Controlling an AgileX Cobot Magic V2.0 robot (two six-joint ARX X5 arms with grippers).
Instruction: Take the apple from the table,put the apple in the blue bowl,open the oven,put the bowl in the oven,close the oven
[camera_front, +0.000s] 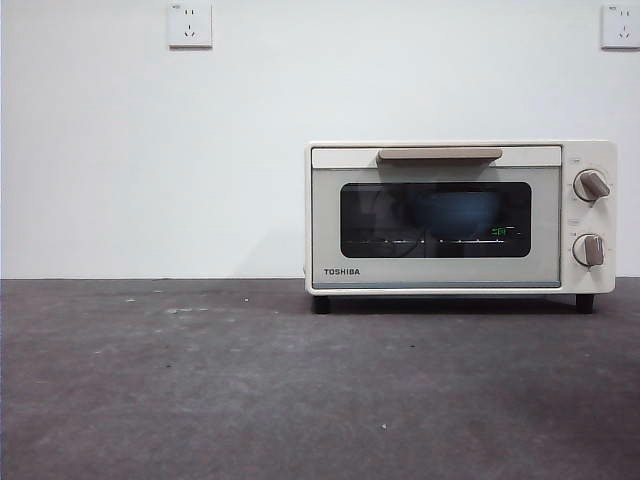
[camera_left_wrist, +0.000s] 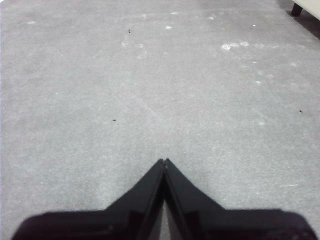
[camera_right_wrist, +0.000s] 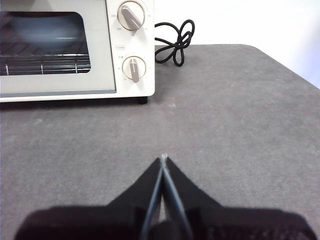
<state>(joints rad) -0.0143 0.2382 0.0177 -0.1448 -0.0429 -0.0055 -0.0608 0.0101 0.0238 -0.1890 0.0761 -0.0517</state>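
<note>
The cream-white oven (camera_front: 460, 218) stands on the dark grey table (camera_front: 250, 390) with its door closed, tan handle (camera_front: 440, 154) at the top. Through the dark glass I make out the blue bowl (camera_front: 458, 212) on the rack; the right wrist view shows the blue bowl (camera_right_wrist: 50, 29) behind the window too. The apple is hidden from all views. My left gripper (camera_left_wrist: 164, 161) hovers shut over bare table. My right gripper (camera_right_wrist: 163, 158) is shut with nothing in it, a short way in front of the oven (camera_right_wrist: 75, 50) near its knobs.
Two grey knobs (camera_front: 590, 185) sit on the oven's right side. A coiled black power cord (camera_right_wrist: 175, 45) lies beside the oven by the table's rounded far edge. One oven foot (camera_left_wrist: 297, 9) shows in the left wrist view. White wall sockets (camera_front: 190, 25) are behind.
</note>
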